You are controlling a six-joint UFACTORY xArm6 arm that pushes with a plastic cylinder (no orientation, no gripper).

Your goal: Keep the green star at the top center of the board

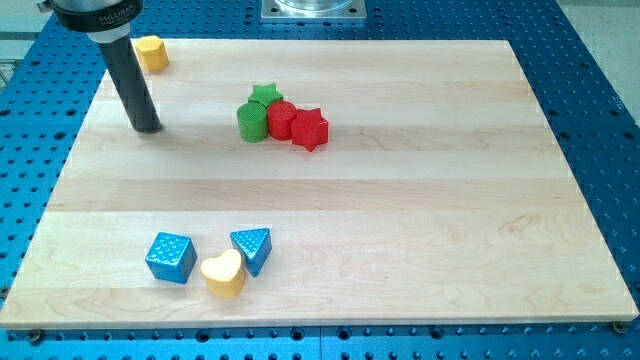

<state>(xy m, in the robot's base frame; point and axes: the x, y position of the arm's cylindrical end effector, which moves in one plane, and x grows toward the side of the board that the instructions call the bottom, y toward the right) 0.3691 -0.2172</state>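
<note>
Green star (pixel 265 94) well right of my tip (pixel 147 128), a bare rod, no jaws.

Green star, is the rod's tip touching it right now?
No, my tip stands well off to the view's left of the green star, with bare board between them.

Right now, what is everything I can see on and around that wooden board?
green star: 1, green, upper middle of the board, rearmost of a tight cluster
green cylinder: 1, green, cluster's left, in front of the star
red cylinder: 1, red, between the green cylinder and the red star
red star: 1, red, cluster's right
yellow block: 1, yellow, top left corner
blue cube: 1, blue, lower left
yellow heart: 1, yellow, between the two blue blocks
blue triangle: 1, blue, right of the heart
wooden board: 1, pale wood, on a blue perforated table
my tip: 1, dark rod, left of the cluster, touching nothing
</note>
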